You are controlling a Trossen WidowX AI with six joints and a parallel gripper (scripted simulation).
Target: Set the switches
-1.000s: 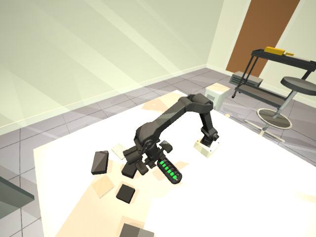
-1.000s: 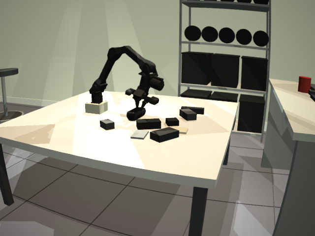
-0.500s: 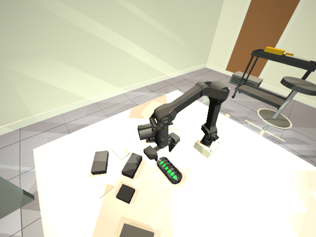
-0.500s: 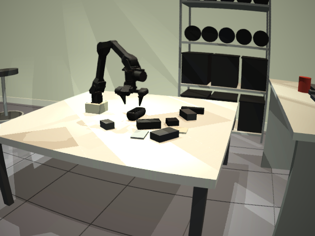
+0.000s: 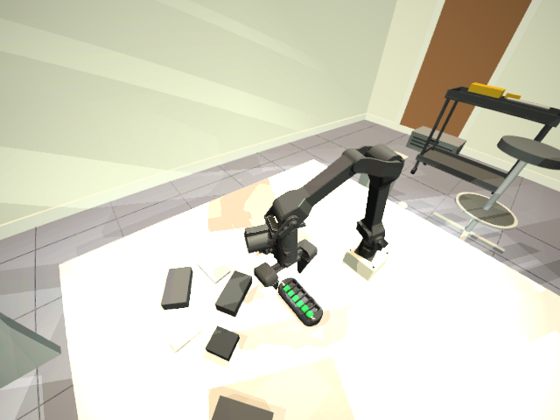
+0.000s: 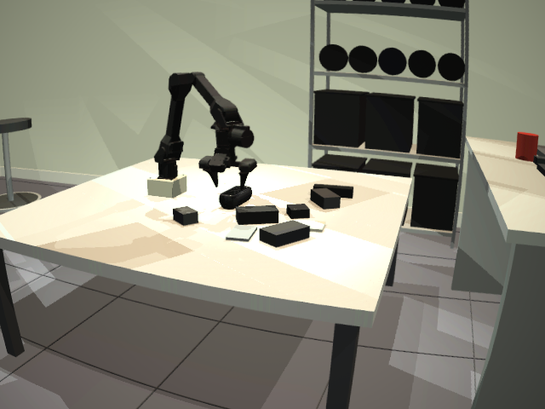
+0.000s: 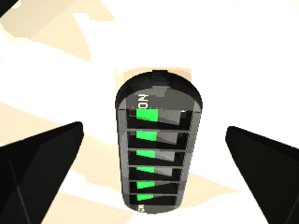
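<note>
The dark grey controller unit (image 5: 310, 321) (image 6: 236, 198) (image 7: 159, 98) sits on the bench with its six switches facing up. In the wrist view it stands lengthwise, with the ON mark at its far end and the green ends along the left side. Each switch shows some green; the upper four also show grey right ends, the lower two look darker there. Which ends are pressed down is hard to tell. The label underneath is hidden. My gripper (image 5: 288, 278) (image 6: 229, 187) (image 7: 155, 131) is open and empty, pointing down just above the unit, one finger at each side of it.
Dark blocks (image 5: 234, 292) (image 5: 177, 287) (image 5: 222, 343) (image 6: 284, 233) (image 6: 325, 198) lie on the bench around the unit. Thin pale plates (image 5: 216, 271) (image 6: 241, 233) lie among them. Another dark block (image 6: 186, 216) lies apart from the others. The arm's pale base block (image 5: 365, 262) (image 6: 167, 187) stands nearby.
</note>
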